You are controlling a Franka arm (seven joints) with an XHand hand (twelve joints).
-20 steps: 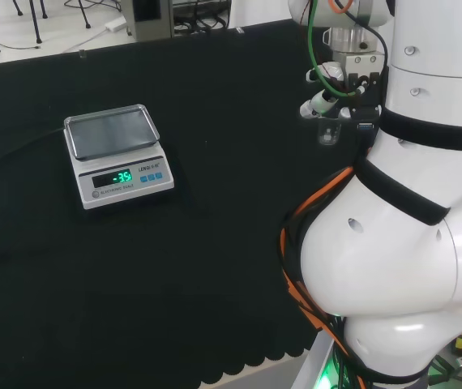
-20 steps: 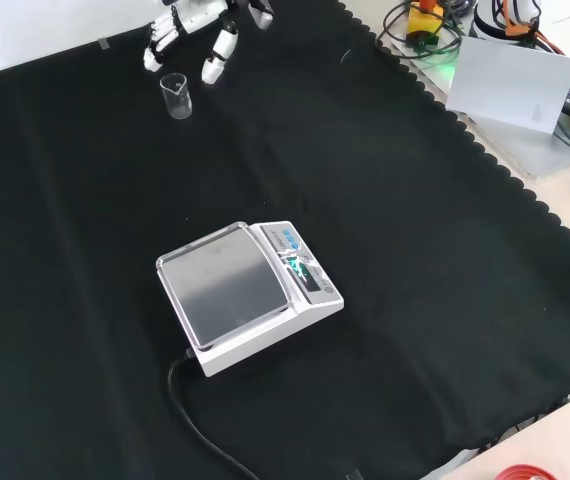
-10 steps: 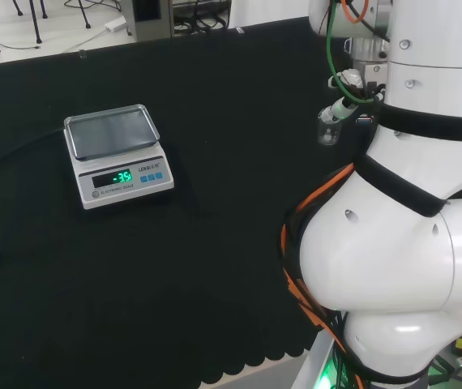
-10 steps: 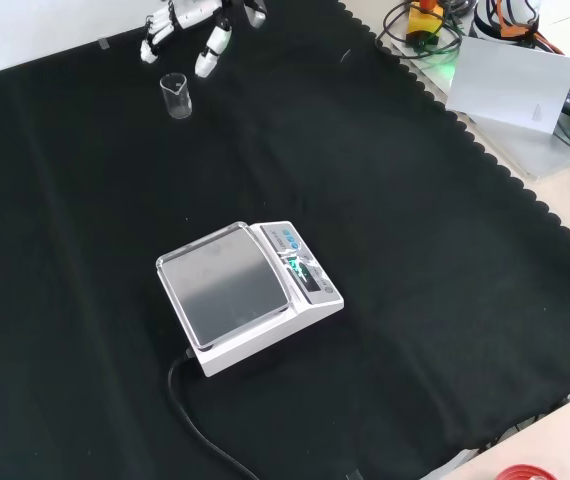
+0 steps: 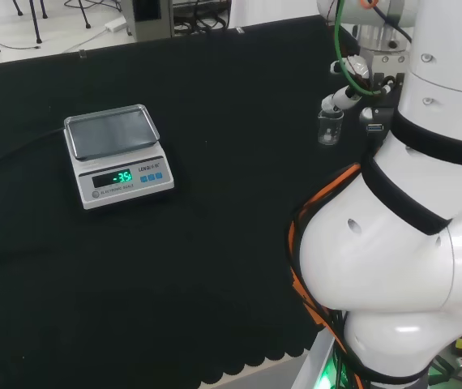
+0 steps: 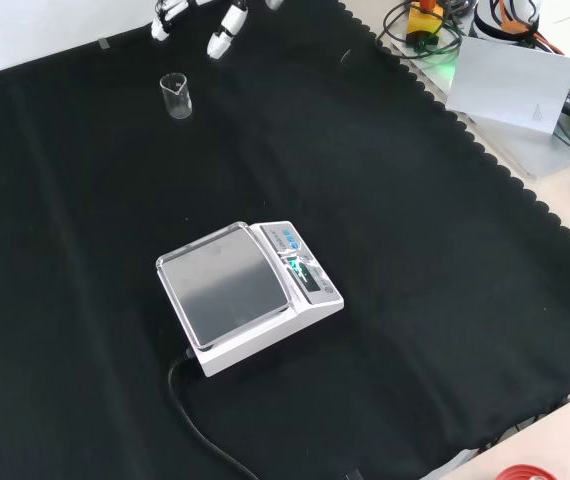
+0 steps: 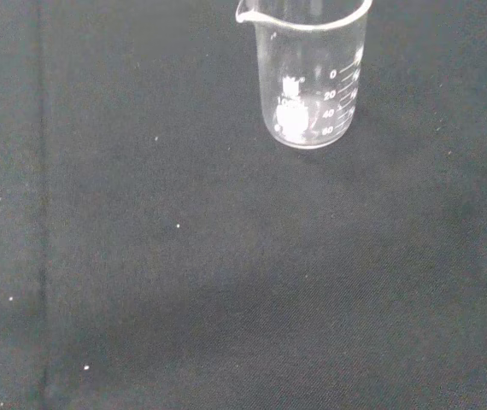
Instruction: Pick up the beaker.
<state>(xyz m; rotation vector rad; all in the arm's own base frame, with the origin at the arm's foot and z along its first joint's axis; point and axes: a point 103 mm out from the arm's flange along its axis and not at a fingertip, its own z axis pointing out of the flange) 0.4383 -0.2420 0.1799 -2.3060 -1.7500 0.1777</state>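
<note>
Glass: one beaker (image 6: 174, 95)

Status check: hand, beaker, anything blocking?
Hand open, holding nothing. Beaker upright on the cloth, untouched. Scale well away; nothing between hand and beaker.

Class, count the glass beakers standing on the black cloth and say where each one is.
1. A single clear beaker stands upright near the cloth's far edge in the front view, up and left of the scale, just below the hand. Clear glassware is hard to see, so another might be missed.
</note>
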